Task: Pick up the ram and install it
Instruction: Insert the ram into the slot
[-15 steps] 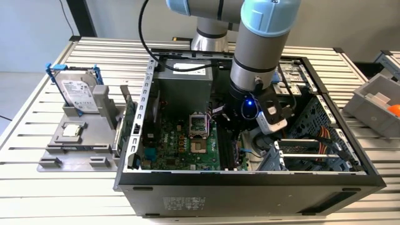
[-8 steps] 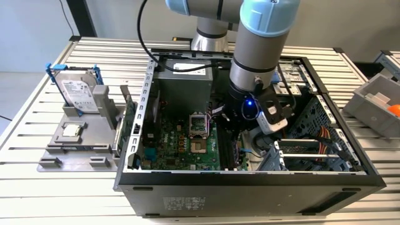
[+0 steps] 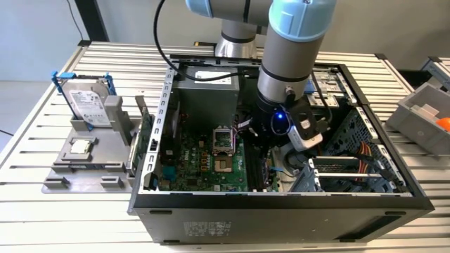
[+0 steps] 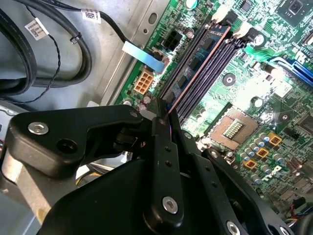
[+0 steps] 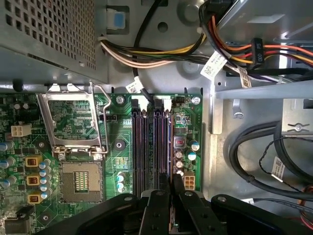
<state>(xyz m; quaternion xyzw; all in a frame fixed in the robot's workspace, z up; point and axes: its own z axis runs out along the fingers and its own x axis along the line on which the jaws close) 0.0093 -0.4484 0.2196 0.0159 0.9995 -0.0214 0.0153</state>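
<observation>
Inside the open computer case (image 3: 281,203), the gripper (image 4: 164,115) is clamping the ram (image 4: 198,61) edge-on, its lower edge sitting along a motherboard (image 5: 73,132) memory slot (image 5: 139,147).

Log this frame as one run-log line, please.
gripper: inside open case | ram: seated edge-on in motherboard slot, gripper at its middle | hard drive: on holder

Even, bright light; sharp focus
</observation>
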